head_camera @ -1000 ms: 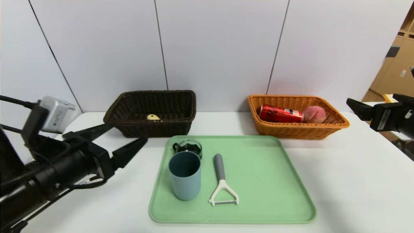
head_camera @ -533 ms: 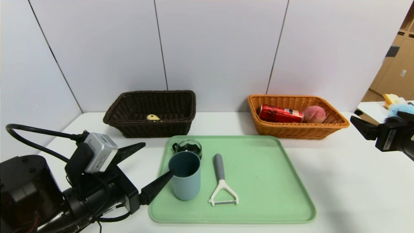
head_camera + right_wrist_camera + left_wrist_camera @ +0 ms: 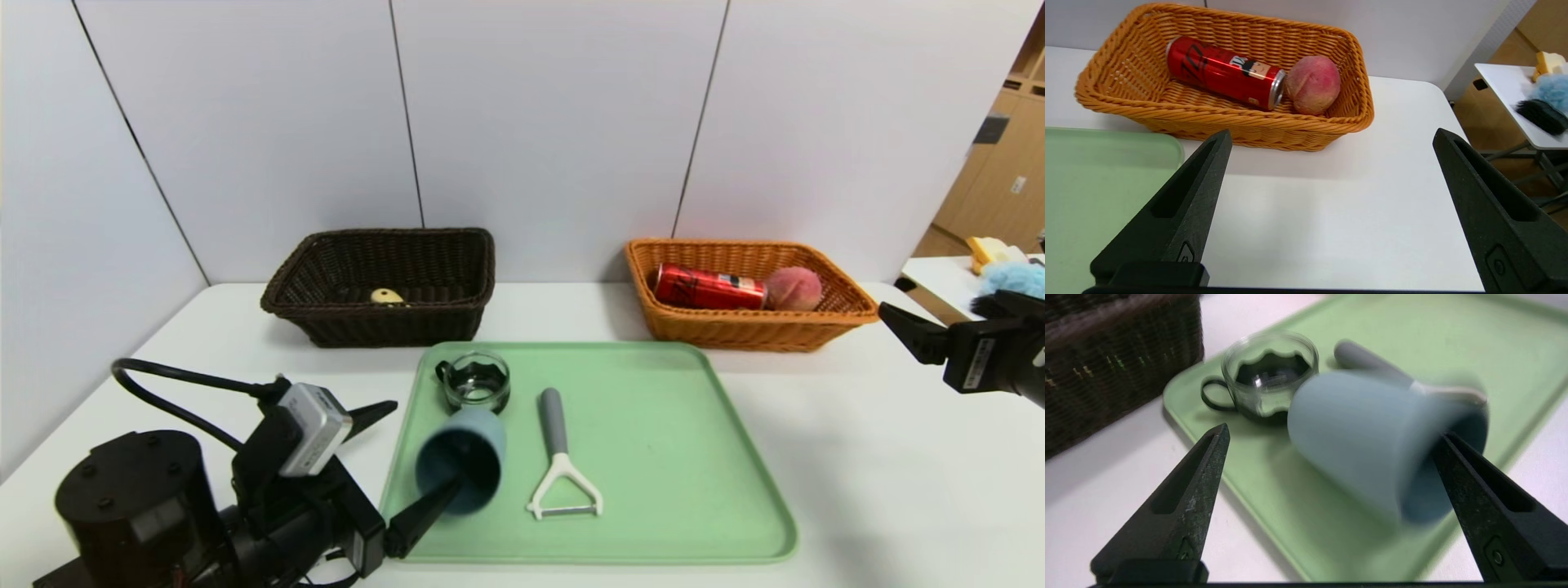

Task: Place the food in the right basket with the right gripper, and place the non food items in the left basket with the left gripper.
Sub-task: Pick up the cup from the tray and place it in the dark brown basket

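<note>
White tabletop and grey wall panels frame the green tray (image 3: 653, 490). Half a second ago the blue cup (image 3: 461, 461) stood upright; now it is tipped toward the left gripper (image 3: 400, 465), whose spread fingers grasp nothing, one tip hooked inside the rim. That looks like a knock, not a grasp, so the cup likely needs re-approaching before going to the dark left basket (image 3: 384, 327). Motion blur obscures whether it rests or falls. The right gripper (image 3: 1331, 212) hangs open beside the orange basket (image 3: 1229, 126).

White table (image 3: 857, 457) under green tray (image 3: 694, 490), dark basket (image 3: 384, 322), orange basket (image 3: 735, 331)
</note>
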Tool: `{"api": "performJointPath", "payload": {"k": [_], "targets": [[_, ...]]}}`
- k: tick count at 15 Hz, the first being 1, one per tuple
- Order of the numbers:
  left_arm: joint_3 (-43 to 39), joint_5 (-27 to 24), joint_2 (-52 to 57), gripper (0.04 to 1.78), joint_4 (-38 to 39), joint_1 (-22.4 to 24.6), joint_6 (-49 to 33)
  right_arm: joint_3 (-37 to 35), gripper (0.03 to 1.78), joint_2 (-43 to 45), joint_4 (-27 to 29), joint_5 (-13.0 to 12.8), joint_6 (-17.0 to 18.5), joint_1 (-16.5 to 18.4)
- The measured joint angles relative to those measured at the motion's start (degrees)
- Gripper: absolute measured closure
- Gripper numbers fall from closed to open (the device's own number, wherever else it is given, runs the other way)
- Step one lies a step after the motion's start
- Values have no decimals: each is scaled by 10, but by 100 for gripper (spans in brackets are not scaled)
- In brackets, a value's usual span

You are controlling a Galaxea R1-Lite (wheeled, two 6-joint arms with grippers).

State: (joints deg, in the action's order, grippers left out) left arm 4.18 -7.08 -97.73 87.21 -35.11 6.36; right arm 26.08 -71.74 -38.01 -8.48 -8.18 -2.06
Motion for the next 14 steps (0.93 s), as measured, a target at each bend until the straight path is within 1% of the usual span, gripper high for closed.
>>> {"api": "performJointPath", "payload": {"k": [7, 10, 14], "targets": [[5, 0, -26, 13, -1, -8, 1, -1, 12, -1, 1, 2, 0, 0], [6, 1, -27, 13, -1, -9, 2, 0, 12, -1, 0, 12, 0, 0], [5, 1, -30, 13, -1, -11, 11, 0, 12, 0, 0, 15, 0, 0]]}}
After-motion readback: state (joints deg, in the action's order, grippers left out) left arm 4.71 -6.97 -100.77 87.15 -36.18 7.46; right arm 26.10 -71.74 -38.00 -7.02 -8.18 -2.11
